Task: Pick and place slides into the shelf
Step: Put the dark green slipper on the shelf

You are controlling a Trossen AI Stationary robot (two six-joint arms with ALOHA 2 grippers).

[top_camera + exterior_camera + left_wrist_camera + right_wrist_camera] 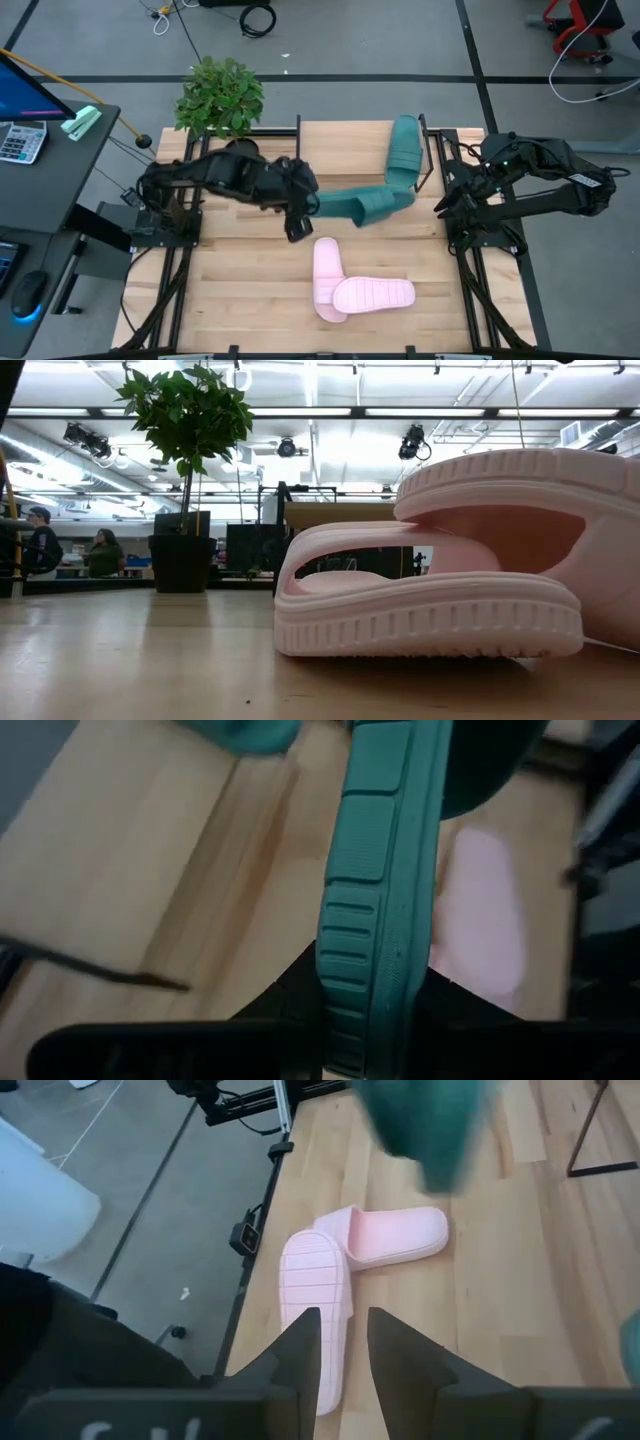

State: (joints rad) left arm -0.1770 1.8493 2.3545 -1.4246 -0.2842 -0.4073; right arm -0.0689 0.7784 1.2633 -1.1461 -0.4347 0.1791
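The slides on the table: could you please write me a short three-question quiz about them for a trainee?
1. True or false: the left gripper is shut on a teal slide.
2. How many pink slides lie on the table? A) one B) two C) three
3. Fill in: the right gripper holds ____.
Key: 1 true; 2 B; 3 nothing.
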